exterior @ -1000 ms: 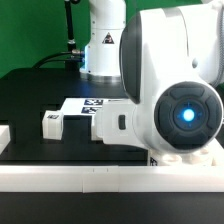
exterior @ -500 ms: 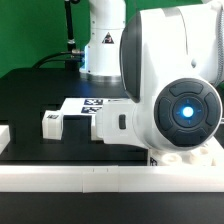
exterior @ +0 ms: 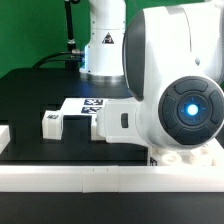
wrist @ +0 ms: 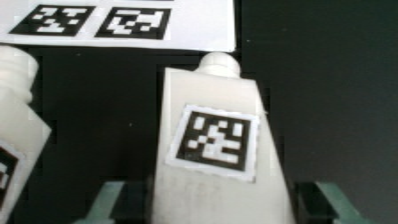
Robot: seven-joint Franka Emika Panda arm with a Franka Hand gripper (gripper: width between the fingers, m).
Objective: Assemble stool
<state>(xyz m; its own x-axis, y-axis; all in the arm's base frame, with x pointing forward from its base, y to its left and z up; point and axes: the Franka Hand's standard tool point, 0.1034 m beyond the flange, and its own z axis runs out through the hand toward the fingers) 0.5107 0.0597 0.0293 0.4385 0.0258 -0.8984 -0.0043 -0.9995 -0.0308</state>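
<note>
In the wrist view a white stool leg (wrist: 217, 130) with a black-and-white tag lies on the black table, its round peg end toward the marker board (wrist: 125, 22). My gripper (wrist: 222, 205) has closed on this leg, with a finger (wrist: 121, 200) on one side and the other finger on the opposite side. A second leg (wrist: 22, 110) lies beside it. In the exterior view one leg (exterior: 52, 122) lies at the exterior view's left, and part of the round seat (exterior: 185, 155) shows under the arm. The gripper is hidden there.
The arm's wrist housing (exterior: 170, 90) fills the exterior view's right. The marker board (exterior: 90, 103) lies behind the leg. A long white border bar (exterior: 90, 178) runs along the front, with a short white block (exterior: 4, 135) at the exterior view's left.
The arm's housing has shifted slightly in the exterior view. The leg at the exterior view's left and the marker board have not moved.
</note>
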